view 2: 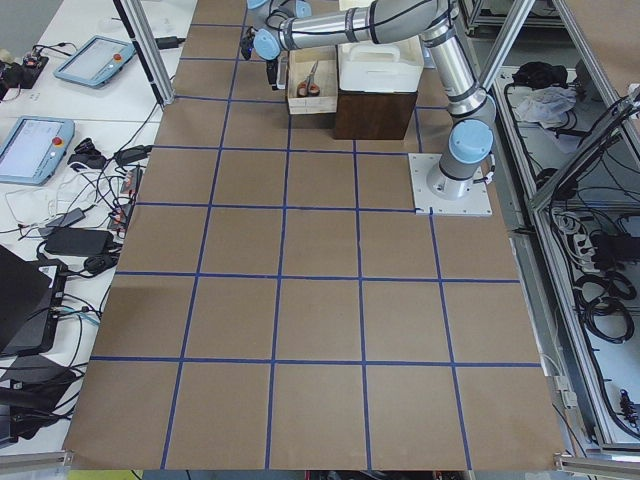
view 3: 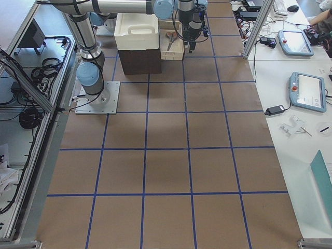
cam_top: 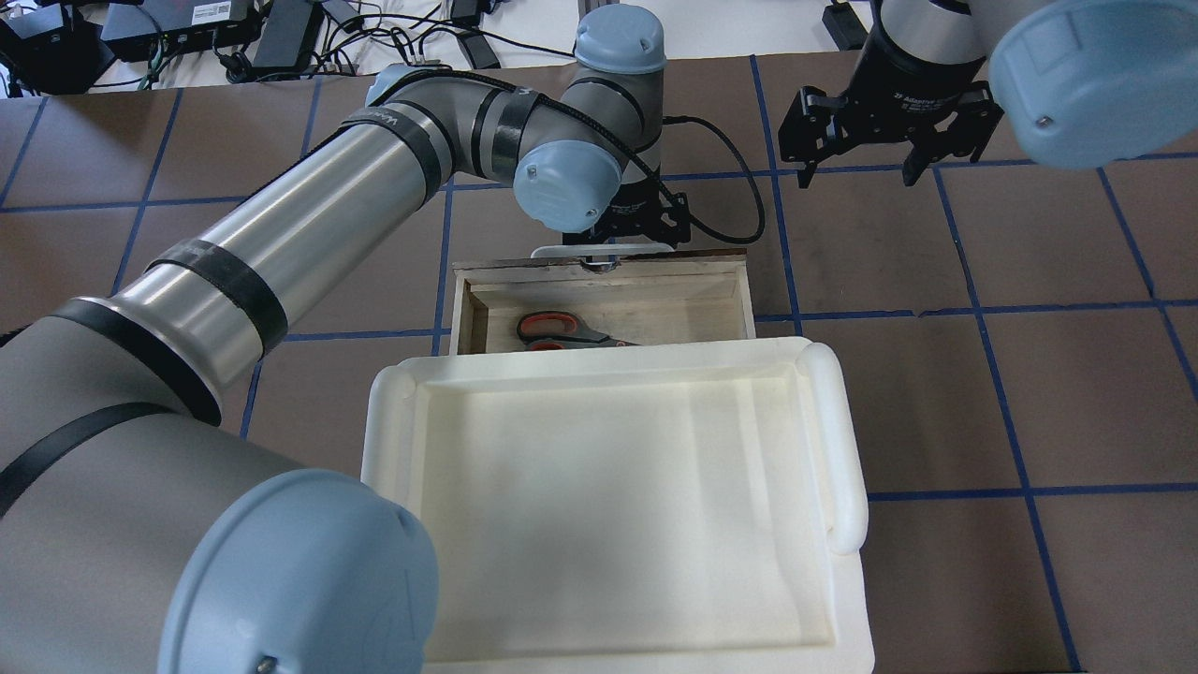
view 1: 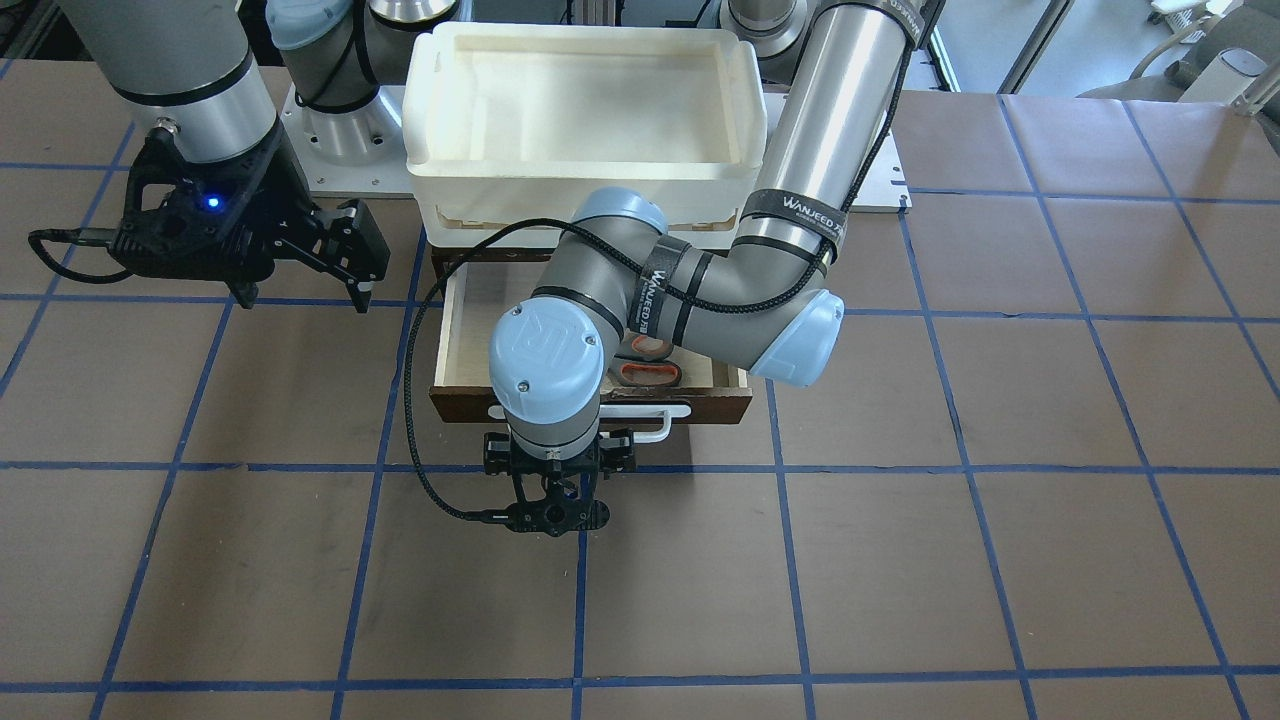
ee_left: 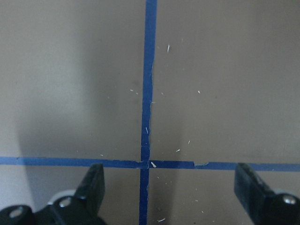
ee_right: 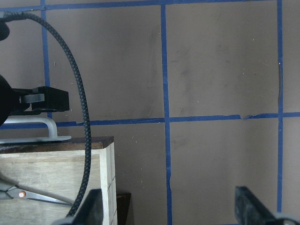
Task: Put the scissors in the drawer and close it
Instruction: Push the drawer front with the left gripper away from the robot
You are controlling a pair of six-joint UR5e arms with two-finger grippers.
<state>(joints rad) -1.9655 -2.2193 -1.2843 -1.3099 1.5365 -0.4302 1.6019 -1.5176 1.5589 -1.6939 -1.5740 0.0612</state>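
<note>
Spread wide, the left gripper's black fingers framed a crossing of blue tape lines on the brown paper-covered table, just past the white bar handle of the dark-fronted wooden drawer. That drawer stood pulled out beneath a white plastic tray, and the small grey-and-orange scissors lay inside it on the pale plywood. Off to the side, the right gripper hung with its fingers apart, holding nothing. White benches along the table's far edge carried teach pendants and cables; an aluminium post rose beside them.
</note>
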